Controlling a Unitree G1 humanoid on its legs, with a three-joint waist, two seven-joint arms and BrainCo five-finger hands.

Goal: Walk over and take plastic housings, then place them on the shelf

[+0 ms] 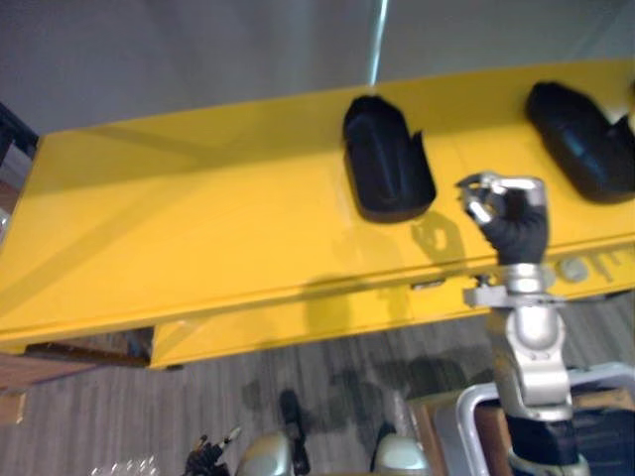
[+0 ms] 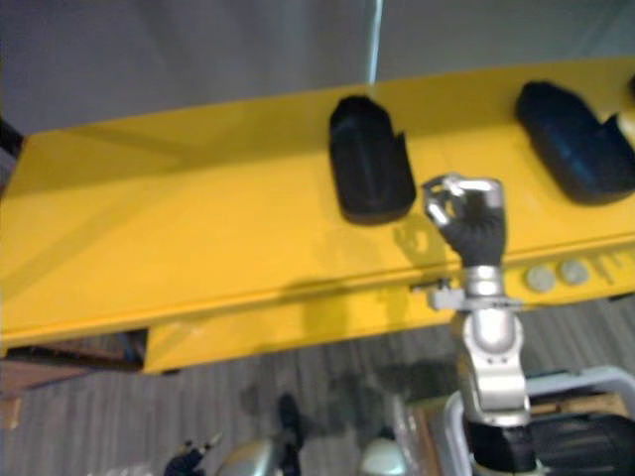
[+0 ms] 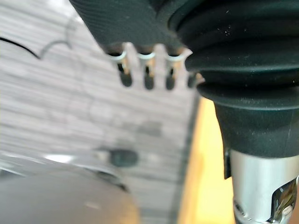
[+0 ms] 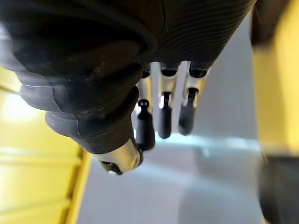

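Note:
Two black plastic housings lie on a yellow shelf top [image 1: 198, 228]: one near the middle [image 1: 387, 164] and one at the far right [image 1: 580, 139]. My right hand [image 1: 516, 223] is raised over the shelf's front edge, just right of the middle housing and apart from it. Its fingers [image 4: 163, 116] hang loosely bent with nothing between them. My left hand [image 3: 147, 77] hangs low over the floor beside the shelf's yellow edge [image 3: 205, 177], fingers relaxed and holding nothing.
A grey wall rises behind the shelf. Grey wood-pattern floor [image 1: 298, 367] lies below its front edge. A grey-framed cart or crate [image 1: 466, 416] stands at the lower right. Two round grey pieces lie on the lower yellow shelf.

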